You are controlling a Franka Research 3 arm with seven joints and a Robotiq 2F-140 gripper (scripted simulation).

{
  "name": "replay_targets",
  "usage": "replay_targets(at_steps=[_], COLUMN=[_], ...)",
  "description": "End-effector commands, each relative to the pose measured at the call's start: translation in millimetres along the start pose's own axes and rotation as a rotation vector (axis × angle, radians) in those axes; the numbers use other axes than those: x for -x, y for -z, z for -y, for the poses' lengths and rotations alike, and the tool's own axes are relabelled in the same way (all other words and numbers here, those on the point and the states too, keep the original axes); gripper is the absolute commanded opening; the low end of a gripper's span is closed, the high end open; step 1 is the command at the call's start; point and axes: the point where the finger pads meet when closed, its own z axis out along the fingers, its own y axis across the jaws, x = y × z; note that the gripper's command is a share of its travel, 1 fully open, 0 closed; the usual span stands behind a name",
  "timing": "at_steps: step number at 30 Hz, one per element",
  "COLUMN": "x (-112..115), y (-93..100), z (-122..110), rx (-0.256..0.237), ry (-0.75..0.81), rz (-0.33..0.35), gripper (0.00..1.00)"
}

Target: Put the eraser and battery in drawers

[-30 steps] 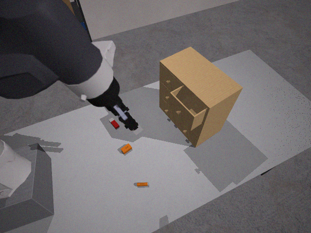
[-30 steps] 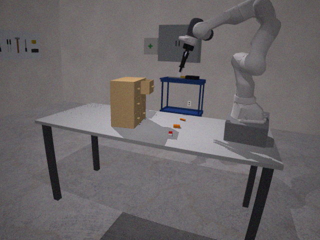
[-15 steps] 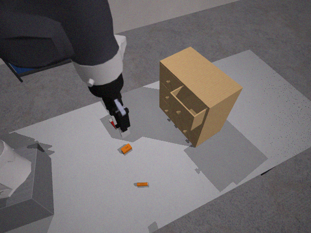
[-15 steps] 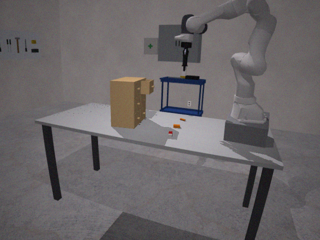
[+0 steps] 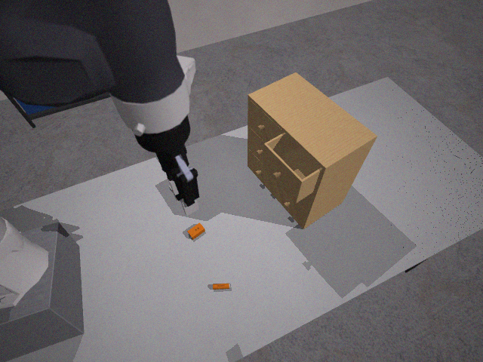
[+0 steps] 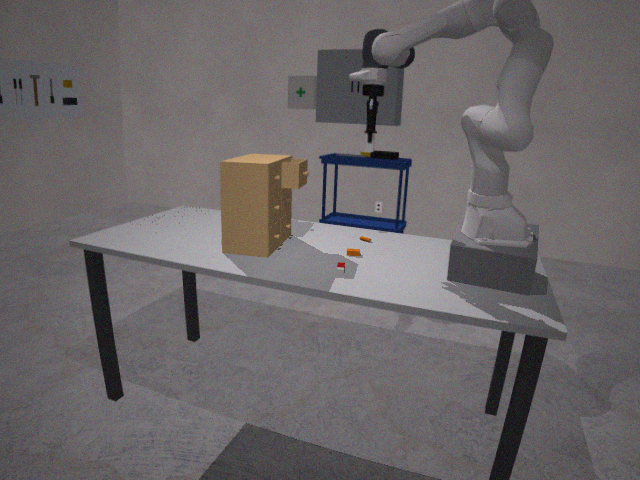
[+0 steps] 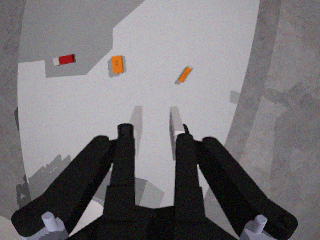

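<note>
The black pincer (image 5: pixel 182 198) (image 6: pixel 371 145) (image 7: pixel 156 117) is released, partly spread, above the pale grey surface (image 5: pixel 136 265) (image 6: pixel 408 273) (image 7: pixel 155 85). Red-and-white block eraser (image 6: pixel 340 267) (image 7: pixel 65 59) and orange cylindrical battery (image 5: pixel 221 286) (image 6: pixel 365 239) (image 7: pixel 184 75) lie there; top-right wooden drawer (image 5: pixel 286 165) (image 6: pixel 294 174) (noted) stands open.
</note>
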Motion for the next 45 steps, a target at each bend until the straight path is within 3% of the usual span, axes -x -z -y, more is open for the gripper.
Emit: replay_targets(at_steps=[1,13,21,26,33,36,40,43,45], x=[-0.1,-0.3,-11.2,-31.0,-59.3,-59.3,-68.1,-68.9,-68.7], y=[0.5,-0.7,-16.4,-49.4,-118.0,-118.0,-164.1,-175.8,-198.8], z=[1.4,0.6,10.8,34.6,92.1,92.1,136.1,148.0,172.0], rx=[-0.003,-0.001,-0.006,-0.016,-0.03,-0.03,-0.034,-0.034,-0.033], ry=[-0.003,0.004,0.081,0.243,0.579,0.585,0.821,0.898,1.035], rz=[0.003,0.001,0.0,0.0,0.005,0.004,0.008,0.008,0.009], gripper=[0.2,0.2,0.2,0.2,0.2,0.2,0.2,0.2,0.2])
